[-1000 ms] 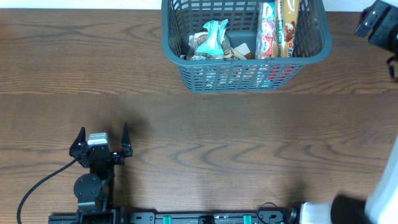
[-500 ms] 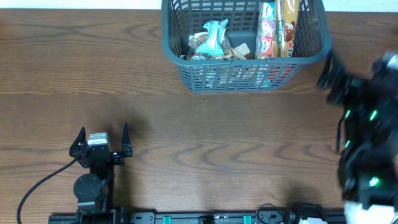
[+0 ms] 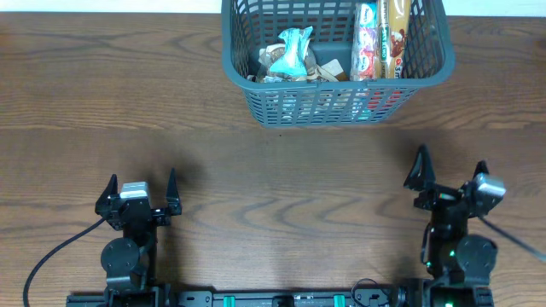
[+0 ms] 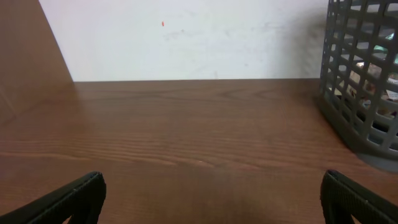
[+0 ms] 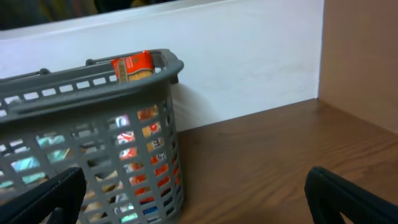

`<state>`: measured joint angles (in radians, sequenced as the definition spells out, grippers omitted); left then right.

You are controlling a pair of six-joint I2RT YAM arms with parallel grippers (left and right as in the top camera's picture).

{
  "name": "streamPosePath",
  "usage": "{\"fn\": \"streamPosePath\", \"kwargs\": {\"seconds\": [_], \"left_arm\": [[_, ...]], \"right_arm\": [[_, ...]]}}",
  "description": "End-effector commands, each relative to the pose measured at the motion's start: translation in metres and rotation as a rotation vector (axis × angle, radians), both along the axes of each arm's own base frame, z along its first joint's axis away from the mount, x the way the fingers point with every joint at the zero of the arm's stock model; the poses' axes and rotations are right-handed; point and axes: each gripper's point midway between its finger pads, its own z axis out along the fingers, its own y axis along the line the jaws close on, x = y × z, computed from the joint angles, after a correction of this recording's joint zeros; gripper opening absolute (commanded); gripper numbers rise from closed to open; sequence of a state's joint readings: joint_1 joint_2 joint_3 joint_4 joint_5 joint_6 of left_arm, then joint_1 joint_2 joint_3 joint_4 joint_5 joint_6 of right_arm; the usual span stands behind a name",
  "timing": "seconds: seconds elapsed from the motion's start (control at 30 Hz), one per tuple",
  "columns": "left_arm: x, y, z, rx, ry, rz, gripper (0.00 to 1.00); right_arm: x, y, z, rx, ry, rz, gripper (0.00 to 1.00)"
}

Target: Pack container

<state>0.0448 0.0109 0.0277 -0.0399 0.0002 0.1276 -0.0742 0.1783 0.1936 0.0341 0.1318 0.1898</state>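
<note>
Both pincers stand with their jaws wide apart and hold nothing: the left gripper (image 3: pixel 142 176) hovers at about 7 o'clock above the table (image 3: pixel 281 170), the right gripper (image 3: pixel 450 160) is still moving at about 5 o'clock, and each one points toward 12. The container (image 3: pixel 337 83) sits at 12 o'clock against the far edge, well apart from both grippers; in the left wrist view I find it at 3 o'clock, in the right wrist view at 9 o'clock. Inside it lies a teal packet (image 3: pixel 294 47) on the 9 o'clock side, and two long bars (image 3: pixel 367 38) lean along the 3 o'clock side, with other wrappers under them that I cannot name. I see no loose packet on the wood between the grippers and the container. So I judge that the packing is at its end, or at a pause. A next move, if there is one, calls first for finding a new item outside these views; without that, I would only park both grippers.
</note>
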Motion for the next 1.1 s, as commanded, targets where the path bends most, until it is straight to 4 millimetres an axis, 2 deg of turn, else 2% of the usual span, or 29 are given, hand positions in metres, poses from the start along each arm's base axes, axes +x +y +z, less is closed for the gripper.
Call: {"fn": "streamPosePath", "kwargs": {"seconds": [0.0, 0.27, 0.57, 0.73, 0.87, 1.07], "left_arm": [[-0.001, 0.003, -0.018, -0.007, 0.049, 0.017, 0.99], [-0.001, 0.003, -0.018, -0.007, 0.049, 0.017, 0.99], [-0.001, 0.003, -0.018, -0.007, 0.049, 0.017, 0.99], [-0.001, 0.003, -0.018, -0.007, 0.049, 0.017, 0.99], [-0.001, 0.003, -0.018, -0.007, 0.049, 0.017, 0.99], [-0.001, 0.003, -0.018, -0.007, 0.049, 0.017, 0.99]], "right_arm": [[-0.002, 0.000, -0.013, -0.011, -0.007, -0.003, 0.99], [-0.002, 0.001, -0.036, -0.011, 0.018, 0.000, 0.99], [-0.003, 0.006, -0.043, -0.051, -0.010, 0.025, 0.99], [-0.002, 0.009, -0.057, -0.056, 0.041, 0.043, 0.99], [-0.002, 0.009, -0.077, -0.078, 0.128, 0.046, 0.99], [-0.001, 0.015, -0.079, -0.196, 0.153, 0.085, 0.99]]}}
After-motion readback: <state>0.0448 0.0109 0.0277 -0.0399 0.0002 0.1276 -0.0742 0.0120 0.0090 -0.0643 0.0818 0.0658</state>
